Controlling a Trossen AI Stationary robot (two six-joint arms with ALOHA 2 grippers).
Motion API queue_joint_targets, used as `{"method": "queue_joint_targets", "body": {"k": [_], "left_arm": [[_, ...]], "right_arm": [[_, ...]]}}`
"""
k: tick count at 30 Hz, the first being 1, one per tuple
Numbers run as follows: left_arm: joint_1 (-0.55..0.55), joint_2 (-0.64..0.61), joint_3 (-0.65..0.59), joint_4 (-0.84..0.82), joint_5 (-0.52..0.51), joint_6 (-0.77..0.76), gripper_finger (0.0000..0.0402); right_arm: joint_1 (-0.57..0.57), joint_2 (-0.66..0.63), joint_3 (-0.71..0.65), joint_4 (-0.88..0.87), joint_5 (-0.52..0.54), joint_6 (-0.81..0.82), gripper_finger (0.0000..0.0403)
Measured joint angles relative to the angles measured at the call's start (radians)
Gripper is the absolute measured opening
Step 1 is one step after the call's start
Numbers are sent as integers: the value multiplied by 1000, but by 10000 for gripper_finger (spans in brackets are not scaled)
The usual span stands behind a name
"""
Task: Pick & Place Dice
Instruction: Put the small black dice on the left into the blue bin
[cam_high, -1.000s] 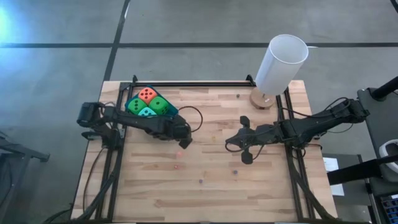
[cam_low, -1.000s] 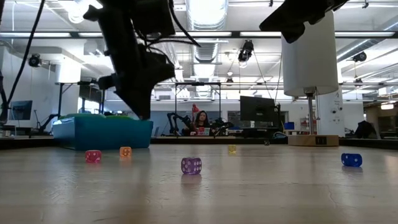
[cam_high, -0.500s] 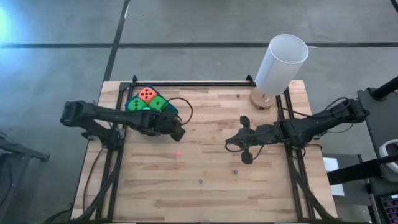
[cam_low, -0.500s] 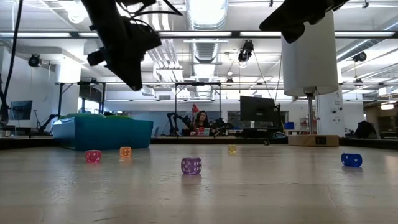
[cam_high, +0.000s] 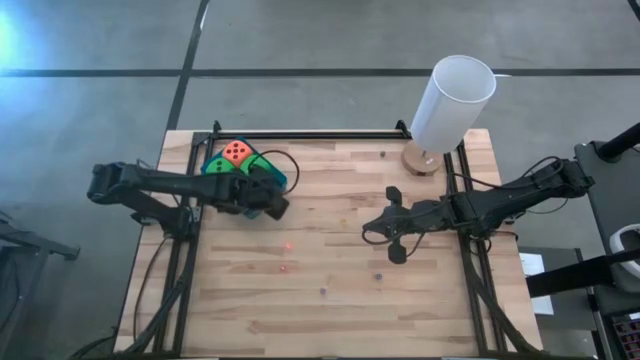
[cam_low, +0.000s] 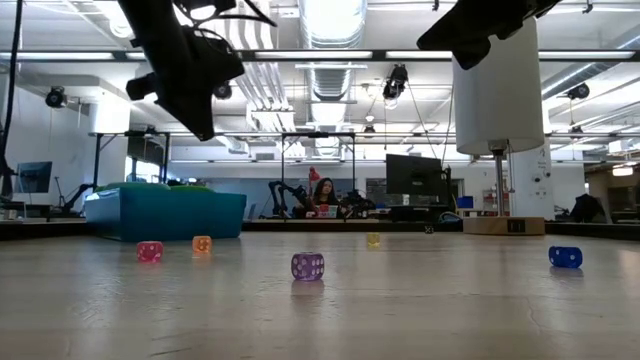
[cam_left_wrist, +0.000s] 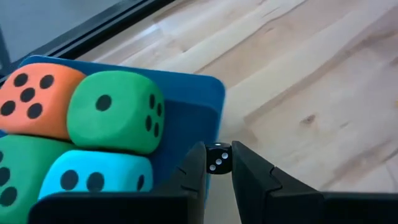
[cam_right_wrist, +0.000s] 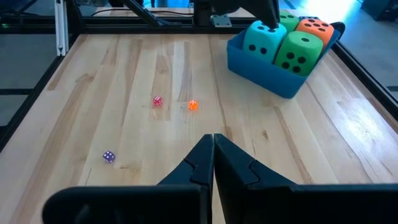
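Item: left gripper (cam_left_wrist: 217, 167) clamped on small black die (cam_left_wrist: 217, 157) beside blue tray (cam_left_wrist: 211, 99); release early and you miss it.

From above, my left pincer (cam_high: 272, 207) covers the teal die (cam_left_wrist: 93, 177) and part of the blue tray (cam_high: 277, 176). My wrist view cuts off the second green die (cam_left_wrist: 15, 174) at its edge.
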Motion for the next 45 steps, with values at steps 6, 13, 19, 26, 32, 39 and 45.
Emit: {"method": "queue_joint_targets", "body": {"k": [6, 13, 19, 26, 32, 39, 45], "left_arm": [[45, -3, -4, -15, 0, 0, 56], [73, -3, -4, -61, 0, 5, 56], [101, -3, -5, -88, 1, 5, 56], [112, -3, -53, -51, 24, 8, 56], [114, -3, -136, 55, 44, 8, 56], [119, -3, -160, 81, 57, 9, 60], [119, -3, -160, 81, 57, 9, 87]], "right_arm": [[0, 0, 0, 0, 0, 0, 8], [0, 0, 0, 0, 0, 0, 8], [0, 0, 0, 0, 0, 0, 8], [0, 0, 0, -1, 0, 0, 8], [0, 0, 0, 0, 0, 0, 8], [0, 0, 0, 0, 0, 0, 8], [0, 0, 0, -1, 0, 0, 8]]}}
